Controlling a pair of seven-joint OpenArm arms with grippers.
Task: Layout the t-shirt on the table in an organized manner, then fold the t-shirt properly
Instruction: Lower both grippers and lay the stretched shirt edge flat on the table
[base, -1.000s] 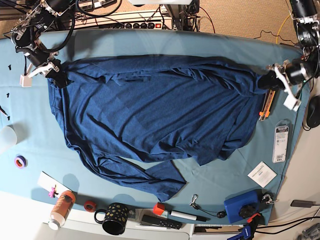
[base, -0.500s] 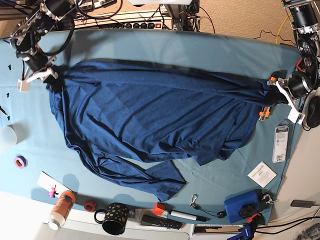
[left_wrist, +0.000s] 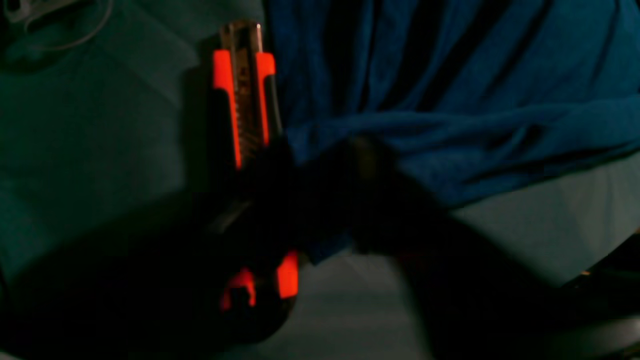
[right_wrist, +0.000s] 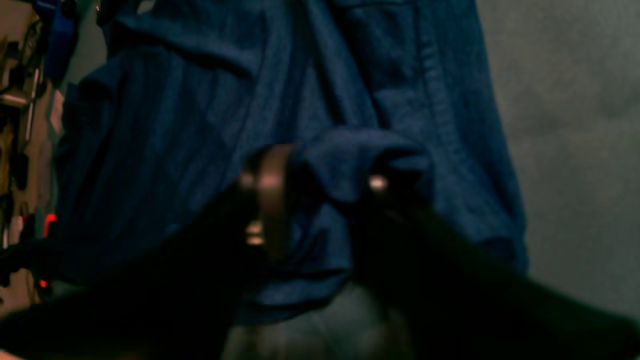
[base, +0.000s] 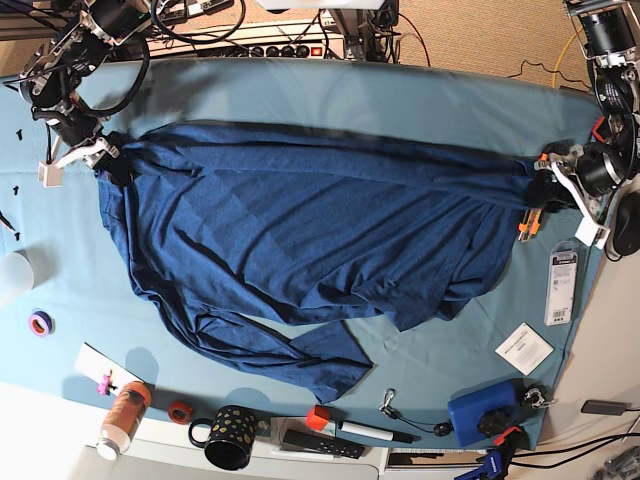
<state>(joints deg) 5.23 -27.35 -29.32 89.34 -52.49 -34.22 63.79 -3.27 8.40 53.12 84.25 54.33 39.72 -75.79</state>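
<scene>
The 2 arms have drawn the far edge of the t-shirt (base: 310, 230) out along the table (base: 330, 90). Compared with 1 second ago, that edge is running as a much straighter, tighter line, and the loose folds that were sagging below it are flattening.

The left gripper (base: 562, 185) is sitting directly above the orange and black utility knife (base: 528, 220), at 1 end of the stretched edge. That end is lying closer to the knife than before, and in the left wrist view blue cloth is lying against the knife's side. The left jaws are too dark and blurred to read, so I cannot tell whether they are pinching the cloth or letting go.

The right gripper (right_wrist: 325, 185) is working at the end of the shirt farthest from the knife. Its 2 fingers (right_wrist: 270, 190) are standing apart with a wad of fabric between them, but I cannot tell whether they are clamping it or releasing it.

My reading is that the spreading step is nearing its end on this edge, though the layout is not finished. The side of the shirt across from the stretched edge is lying rumpled, with 1 sleeve folded back on itself well away from the knife. Fabric may also be snagging on the knife, or dragging it, as that end settles.
</scene>
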